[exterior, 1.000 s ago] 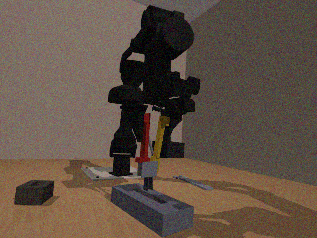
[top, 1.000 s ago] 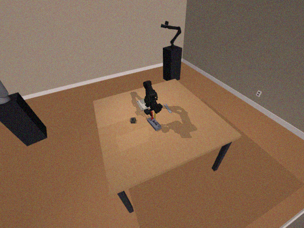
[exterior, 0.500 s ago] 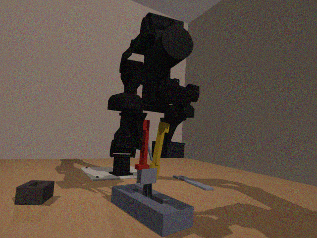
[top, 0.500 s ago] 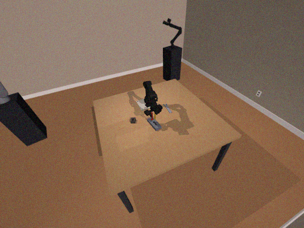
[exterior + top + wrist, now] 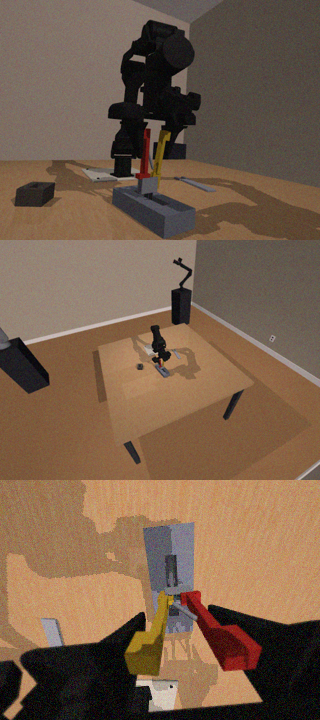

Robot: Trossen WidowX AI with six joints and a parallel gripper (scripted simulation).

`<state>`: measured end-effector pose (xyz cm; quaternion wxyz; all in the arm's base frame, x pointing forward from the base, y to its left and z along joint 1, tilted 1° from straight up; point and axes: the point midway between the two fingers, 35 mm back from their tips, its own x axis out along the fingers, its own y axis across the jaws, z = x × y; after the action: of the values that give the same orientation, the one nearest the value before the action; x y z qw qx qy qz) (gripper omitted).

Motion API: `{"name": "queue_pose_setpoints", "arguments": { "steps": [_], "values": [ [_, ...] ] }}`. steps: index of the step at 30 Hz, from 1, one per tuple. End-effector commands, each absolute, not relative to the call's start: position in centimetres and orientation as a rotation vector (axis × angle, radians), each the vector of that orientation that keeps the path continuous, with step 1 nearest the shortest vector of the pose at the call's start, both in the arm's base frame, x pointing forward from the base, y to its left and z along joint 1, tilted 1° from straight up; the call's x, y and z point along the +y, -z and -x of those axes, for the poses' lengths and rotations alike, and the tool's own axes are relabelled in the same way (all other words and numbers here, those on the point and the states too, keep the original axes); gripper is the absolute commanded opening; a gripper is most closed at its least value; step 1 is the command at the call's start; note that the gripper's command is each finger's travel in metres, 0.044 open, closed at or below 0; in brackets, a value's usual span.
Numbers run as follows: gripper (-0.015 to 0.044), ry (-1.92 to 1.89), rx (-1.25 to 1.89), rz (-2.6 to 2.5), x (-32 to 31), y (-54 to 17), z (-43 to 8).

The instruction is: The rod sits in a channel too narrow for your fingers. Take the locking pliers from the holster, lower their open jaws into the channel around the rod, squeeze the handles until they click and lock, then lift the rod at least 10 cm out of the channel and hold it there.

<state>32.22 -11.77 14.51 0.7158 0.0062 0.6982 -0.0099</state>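
Top view high and distant, exterior low and close, wrist downward; table (image 5: 180, 395) (image 5: 77, 222) (image 5: 260, 555) common.

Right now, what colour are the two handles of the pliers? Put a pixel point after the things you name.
One red (image 5: 146, 155) (image 5: 215, 635), one yellow (image 5: 159, 155) (image 5: 159, 620); clearest in the exterior view.

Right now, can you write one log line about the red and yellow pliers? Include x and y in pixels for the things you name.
pliers (image 5: 149, 184) (image 5: 190, 599): upright, handles apart | jaws: lowered into channel block (image 5: 165, 219) (image 5: 183, 545) | lock: not squeezed

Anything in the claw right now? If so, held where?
Yes, the pliers, upright. The claw has them by the spread handles, one finger outside red, the other outside yellow.
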Motion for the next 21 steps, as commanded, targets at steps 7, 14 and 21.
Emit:
{"name": "queue_pose_setpoints", "arguments": {
  "steps": [7, 14, 21],
  "values": [
    [0.0316, 0.021, 1.548, -0.017, -11.75, -13.88, -32.18],
    [0.0312, 0.021, 1.548, -0.017, -11.78, -13.88, -32.21],
    [0.0303, 0.021, 1.548, -0.017, -11.84, -13.88, -32.21]
  ]
}}
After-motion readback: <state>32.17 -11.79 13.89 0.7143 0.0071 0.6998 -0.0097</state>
